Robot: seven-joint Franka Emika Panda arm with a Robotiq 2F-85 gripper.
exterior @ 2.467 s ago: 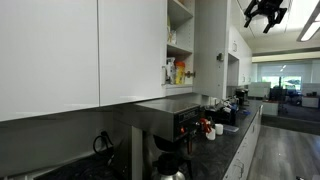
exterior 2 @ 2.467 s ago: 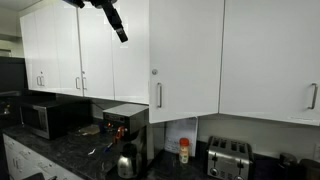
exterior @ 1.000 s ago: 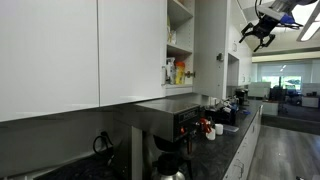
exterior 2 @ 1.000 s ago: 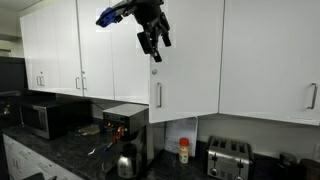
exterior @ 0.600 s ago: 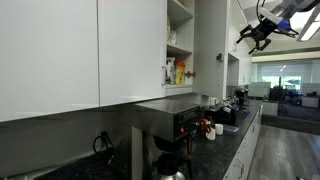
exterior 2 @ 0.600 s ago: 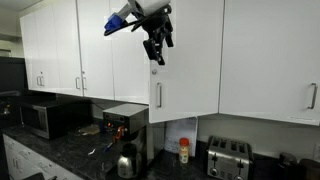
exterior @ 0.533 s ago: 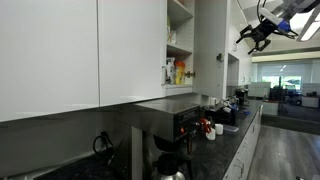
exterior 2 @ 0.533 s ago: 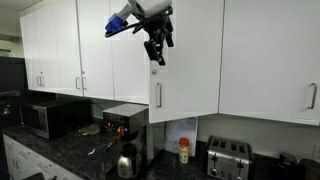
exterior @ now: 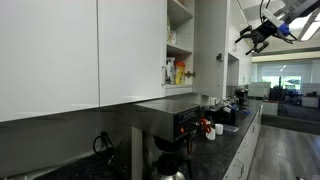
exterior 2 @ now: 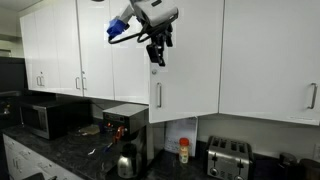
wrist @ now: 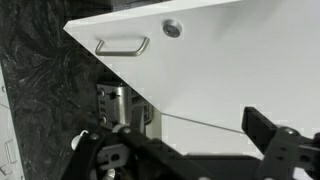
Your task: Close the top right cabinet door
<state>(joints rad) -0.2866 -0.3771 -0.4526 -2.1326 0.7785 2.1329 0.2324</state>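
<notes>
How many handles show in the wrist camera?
1: the silver handle near the corner of the top right cabinet door, beside a small round fitting. Others may be hidden.

We see our arm (exterior: 290, 10) come in from the upper right corner in an exterior view, sloping down to the gripper (exterior: 254, 36), which hangs high above the front edge of the dark counter (exterior: 243, 128). Its black fingers (exterior: 246, 39) splay outward and downward. In an exterior view the white wrist (exterior 2: 153, 12) sits at the top of the picture with a black cable (exterior 2: 120, 35) looping beside it, and the gripper (exterior 2: 156, 53) is tilted well away from straight down. In the wrist view the gripper (wrist: 180, 152) fills the lower edge, its two dark fingers (wrist: 275, 140) well apart, jaws wide with nothing held between them.
</notes>
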